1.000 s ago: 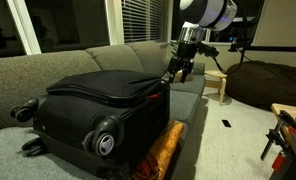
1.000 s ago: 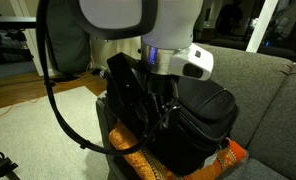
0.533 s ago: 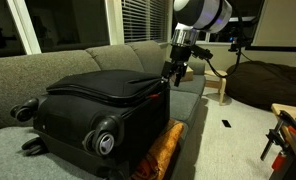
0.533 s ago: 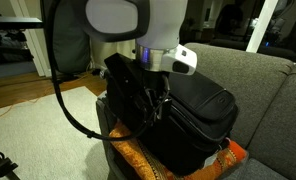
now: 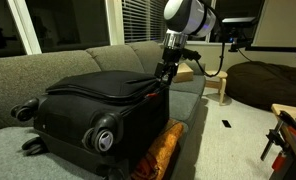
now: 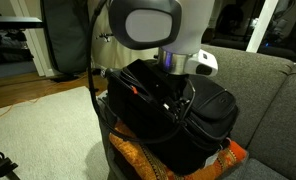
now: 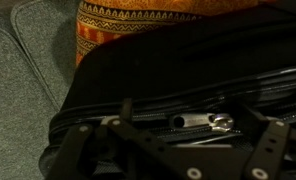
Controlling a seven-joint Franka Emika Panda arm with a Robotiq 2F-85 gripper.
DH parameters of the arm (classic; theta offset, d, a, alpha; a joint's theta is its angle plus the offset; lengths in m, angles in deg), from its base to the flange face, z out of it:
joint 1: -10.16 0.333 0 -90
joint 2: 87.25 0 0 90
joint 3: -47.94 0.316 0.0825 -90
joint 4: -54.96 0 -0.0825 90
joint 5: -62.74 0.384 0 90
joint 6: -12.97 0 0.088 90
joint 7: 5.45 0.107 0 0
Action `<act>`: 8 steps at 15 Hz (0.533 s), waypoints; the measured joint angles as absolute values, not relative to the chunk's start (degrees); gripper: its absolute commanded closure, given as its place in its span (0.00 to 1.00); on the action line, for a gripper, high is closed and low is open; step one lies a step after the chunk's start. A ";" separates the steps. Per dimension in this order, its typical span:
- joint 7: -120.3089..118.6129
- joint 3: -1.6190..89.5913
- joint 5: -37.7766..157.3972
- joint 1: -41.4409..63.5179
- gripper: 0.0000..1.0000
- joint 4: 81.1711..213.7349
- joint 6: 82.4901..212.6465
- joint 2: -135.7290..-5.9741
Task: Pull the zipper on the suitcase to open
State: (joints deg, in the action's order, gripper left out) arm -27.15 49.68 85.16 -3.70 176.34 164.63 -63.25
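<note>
One white-and-black robot arm (image 5: 186,14) comes down from the upper right in an exterior view, its wrist pointing steeply downward so that the dark pincer (image 5: 166,72) meets the far right end of the big black soft-sided fabric suitcase (image 5: 88,105). In an exterior view from the opposite side, the bulky white wrist fills the top and the pincer (image 6: 173,98) presses onto the case's upper edge. In the wrist view the pincer (image 7: 193,128) has its fingers (image 7: 123,108) standing apart, gripping nothing, with the thin dark zipper (image 7: 203,122) and its small metal pull lying between them. The zip track runs left to right across that view, the pull lying flat along it. The suitcase lies flat, its long axis running from the grey-hubbed spinner wheels (image 5: 105,140) at the lower left to the pincer's end at the right. Its lid lies down on the body, so the inside is hidden. It rests on the grey fabric sofa surface (image 5: 138,55), much of it on an orange patterned cushion (image 5: 163,150).
</note>
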 measured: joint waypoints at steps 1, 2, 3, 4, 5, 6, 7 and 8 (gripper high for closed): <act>-27.22 49.71 84.72 -3.72 0.00 175.79 164.11 -62.81; -27.26 49.72 84.32 -3.74 0.00 175.37 163.56 -62.53; -27.29 49.72 84.04 -3.80 0.00 175.05 163.03 -62.46; -27.31 49.72 83.78 -3.87 0.00 174.81 162.57 -62.46; -27.31 49.72 83.55 -3.89 0.19 174.64 162.32 -62.44; -27.34 49.72 83.40 -3.90 0.27 174.56 162.26 -62.43; -27.51 49.76 83.38 -3.90 0.32 174.53 162.24 -62.43; -27.65 49.89 83.38 -3.90 0.38 174.47 162.23 -62.43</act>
